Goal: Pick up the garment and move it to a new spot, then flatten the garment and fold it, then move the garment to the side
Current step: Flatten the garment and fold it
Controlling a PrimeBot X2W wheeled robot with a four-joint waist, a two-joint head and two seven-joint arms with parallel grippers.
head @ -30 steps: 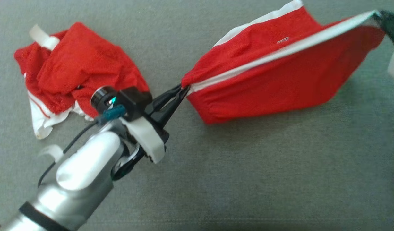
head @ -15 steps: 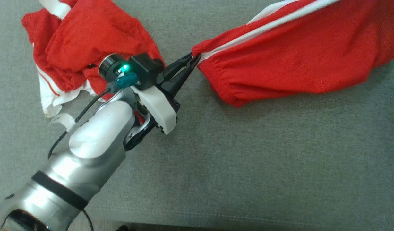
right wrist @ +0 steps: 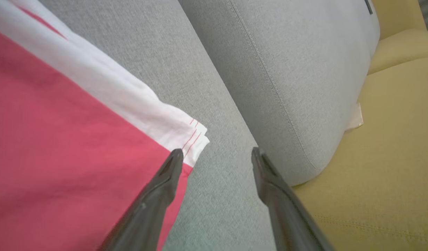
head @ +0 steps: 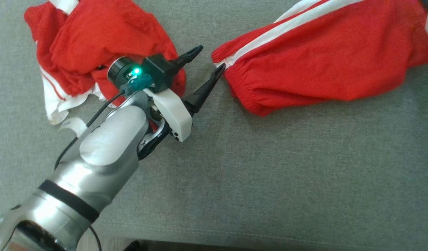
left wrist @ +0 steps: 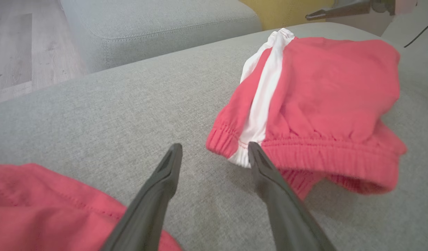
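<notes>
Down at the lower left of the head view, my silver left forearm [head: 99,157] reaches up and to the right over the grey sofa seat [head: 269,174]. At its end my left gripper [head: 209,58] stands with its two dark fingers spread wide and nothing between them. In the left wrist view the same gripper [left wrist: 214,148] points at bare grey cloth, and the tip of one finger sits right at the end of the garment's elastic waistband, where the white stripe ends; I cannot tell whether it touches. The garment [head: 322,59], a pair of red shorts with a white side stripe, lies on the seat just past that finger and stretches away to the upper right. From my left wrist the garment [left wrist: 322,94] looks rumpled, waistband towards me. Behind my left wrist lies a second heap of red and white clothes [head: 95,38], crumpled on the seat. At the garment's far end my right gripper [right wrist: 216,152] is also wide open and empty, one finger over the red and white corner of the garment [right wrist: 60,139]. Beyond it come a grey cushion [right wrist: 287,69] and a yellow cushion [right wrist: 391,157].
</notes>
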